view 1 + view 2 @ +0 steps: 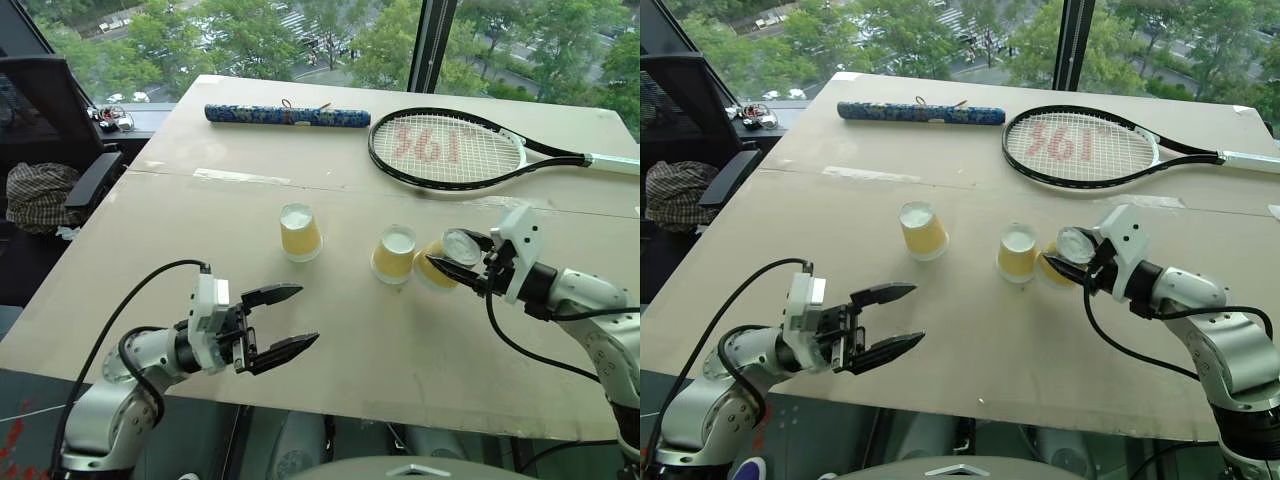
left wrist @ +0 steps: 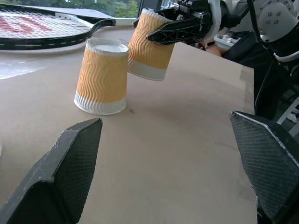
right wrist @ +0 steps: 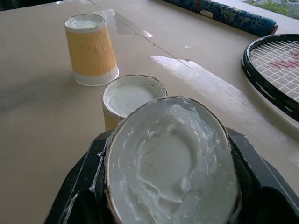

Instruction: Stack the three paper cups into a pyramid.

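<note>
- Cups: paper. Walls are embossed with a wavy ripple, matt yellow-orange; the held cup [image 2: 150, 45] and the middle cup [image 2: 102, 77] show it clearly, the far cup [image 3: 90, 49] likewise. Rims and flat bases are white, and the bases look faintly glossy and wrinkled.
- Table [image 1: 330, 330]: matt, smooth tan board; a strip of shiny clear tape [image 1: 242, 176] runs along its seam.
- Right gripper [image 1: 448, 264] and left gripper [image 1: 283, 322]: black plastic fingers [image 2: 74, 163] with a fine cross-hatched, matt texture.
- Racket [image 1: 447, 149]: glossy black frame, white strings.
- Tube [image 1: 287, 115]: blue patterned cloth-like cover.
- Cable [image 1: 120, 335]: smooth black sheath.
</note>
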